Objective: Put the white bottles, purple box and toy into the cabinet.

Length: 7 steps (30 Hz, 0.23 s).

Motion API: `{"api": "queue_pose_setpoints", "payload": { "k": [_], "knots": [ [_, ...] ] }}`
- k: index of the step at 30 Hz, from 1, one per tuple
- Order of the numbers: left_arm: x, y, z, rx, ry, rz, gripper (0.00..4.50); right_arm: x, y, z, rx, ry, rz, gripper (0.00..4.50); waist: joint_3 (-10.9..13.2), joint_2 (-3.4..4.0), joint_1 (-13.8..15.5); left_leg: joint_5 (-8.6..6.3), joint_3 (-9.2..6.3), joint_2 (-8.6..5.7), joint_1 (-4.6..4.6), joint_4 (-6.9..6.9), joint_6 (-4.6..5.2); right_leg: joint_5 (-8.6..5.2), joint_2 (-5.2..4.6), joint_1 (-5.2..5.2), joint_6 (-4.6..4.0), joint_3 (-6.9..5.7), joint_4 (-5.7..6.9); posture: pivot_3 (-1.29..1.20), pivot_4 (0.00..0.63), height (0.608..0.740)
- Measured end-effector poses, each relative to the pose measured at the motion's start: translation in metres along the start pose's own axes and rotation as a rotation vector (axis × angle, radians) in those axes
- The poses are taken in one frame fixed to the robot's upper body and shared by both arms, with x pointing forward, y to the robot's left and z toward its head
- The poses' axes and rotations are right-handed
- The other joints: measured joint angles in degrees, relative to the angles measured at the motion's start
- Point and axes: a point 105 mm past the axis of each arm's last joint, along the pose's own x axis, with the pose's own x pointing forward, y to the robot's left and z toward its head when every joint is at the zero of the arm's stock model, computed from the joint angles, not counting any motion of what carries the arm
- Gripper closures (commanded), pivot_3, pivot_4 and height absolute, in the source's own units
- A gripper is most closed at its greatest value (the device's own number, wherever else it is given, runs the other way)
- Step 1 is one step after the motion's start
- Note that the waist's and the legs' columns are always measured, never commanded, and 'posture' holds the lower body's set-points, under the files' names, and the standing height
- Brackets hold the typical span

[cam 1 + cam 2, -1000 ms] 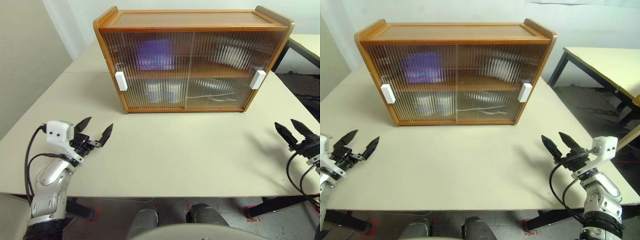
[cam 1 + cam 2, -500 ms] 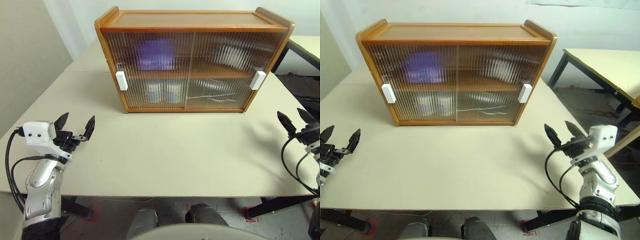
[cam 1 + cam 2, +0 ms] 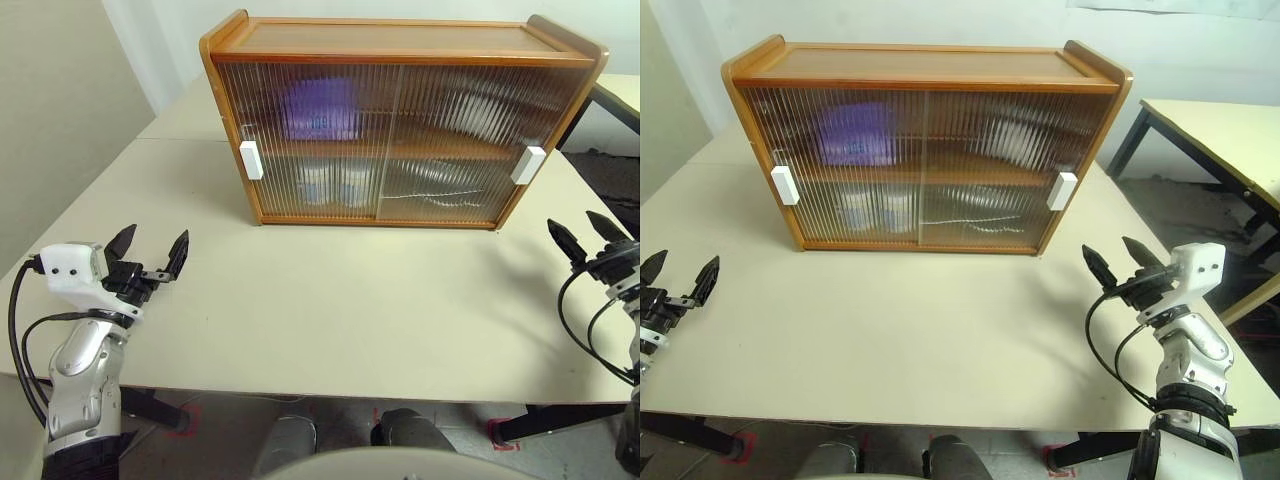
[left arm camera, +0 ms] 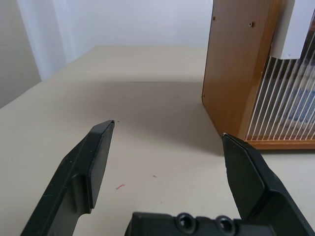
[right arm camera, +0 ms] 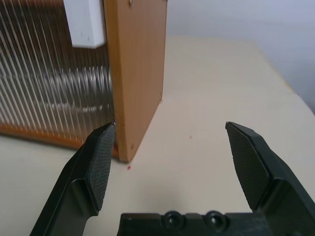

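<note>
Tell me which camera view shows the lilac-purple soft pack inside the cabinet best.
The left eye view: the lilac-purple soft pack shows as a blurred patch behind the ribbed door on the upper shelf of the orange-brown wooden cabinet. The right eye view shows it likewise; the wrist views give cabinet corners.

Bare table [image 3: 340, 310] before the cabinet [image 3: 400, 120], its ribbed sliding doors [image 3: 400, 140] shut across both shelves.
</note>
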Motion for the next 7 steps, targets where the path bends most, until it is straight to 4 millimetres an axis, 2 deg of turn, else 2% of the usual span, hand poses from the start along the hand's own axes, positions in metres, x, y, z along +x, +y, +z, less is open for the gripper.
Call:
{"api": "queue_pose_setpoints", "payload": {
  "k": [7],
  "knots": [
    [0.001,0.0,0.0014,-0.003,-0.006,-0.001,0.0,-0.0052,0.0036,-0.0068,0.006,0.014,0.006,0.04,0.17,-0.21,-0.09,-0.02,0.0,0.04,0.04,0.0,-0.04,-0.12,-0.04,0.01,0.19,0.0,0.0,0.01,0.022,0.74]
  ]
}}
